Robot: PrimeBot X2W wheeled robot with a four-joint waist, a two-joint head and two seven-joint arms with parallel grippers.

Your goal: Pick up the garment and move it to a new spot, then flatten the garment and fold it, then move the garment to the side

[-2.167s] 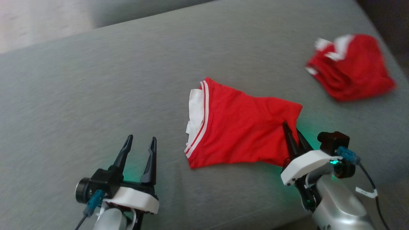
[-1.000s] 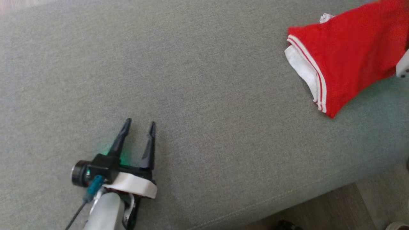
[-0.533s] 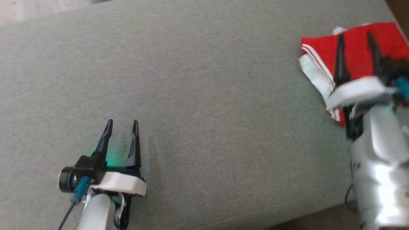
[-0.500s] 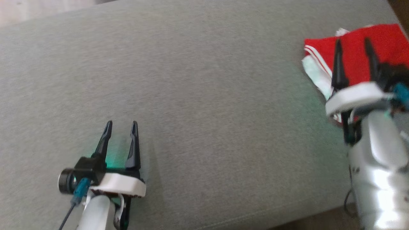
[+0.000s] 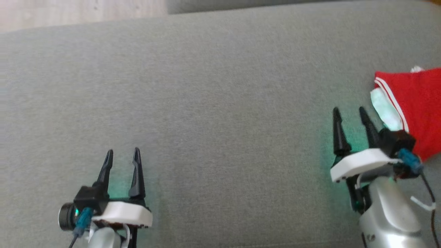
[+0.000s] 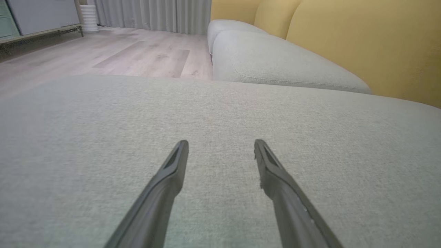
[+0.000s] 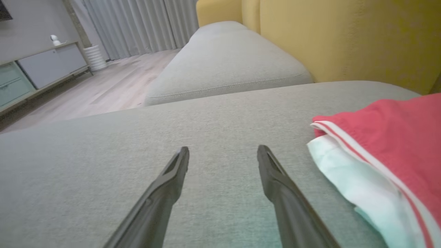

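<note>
The garment (image 5: 417, 106) is red with white stripes and a white lining, folded, lying at the right edge of the grey cushion (image 5: 220, 103). The right wrist view shows the garment (image 7: 386, 144) just right of my fingers. My right gripper (image 5: 349, 112) stands open and empty beside the garment's left edge, apart from it. Over bare cushion at the lower left, my left gripper (image 5: 122, 155) is open with nothing between its fingers (image 6: 172, 172).
A second grey seat cushion (image 7: 224, 65) lies beyond this one, with a yellow backrest (image 7: 344, 41) along the right. Wooden floor (image 6: 103, 55), grey curtains and a low cabinet (image 7: 38, 69) lie past the cushion's far edge.
My right gripper has moved the garment, so it now sits at the right edge. My right gripper has drawn back off the garment to bare cushion on its left. The left gripper stays open.
</note>
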